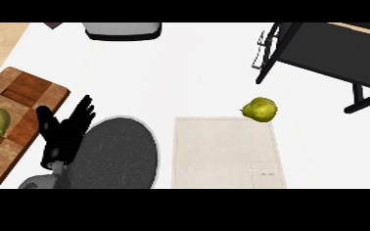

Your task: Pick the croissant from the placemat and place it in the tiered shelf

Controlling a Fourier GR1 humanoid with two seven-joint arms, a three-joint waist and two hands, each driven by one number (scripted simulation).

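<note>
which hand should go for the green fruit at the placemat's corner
Likely the right, though it is out of view: the green fruit and the black shelf both sit on the right side, while the left hand rests open at the far left, beyond the dark plate.

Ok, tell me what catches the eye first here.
A yellow-green fruit sits at the far right corner of the pale placemat, mid-counter. The black left hand, open with fingers up, shows at the left edge beside a dark round plate. A black shelf stands at the top right.
</note>
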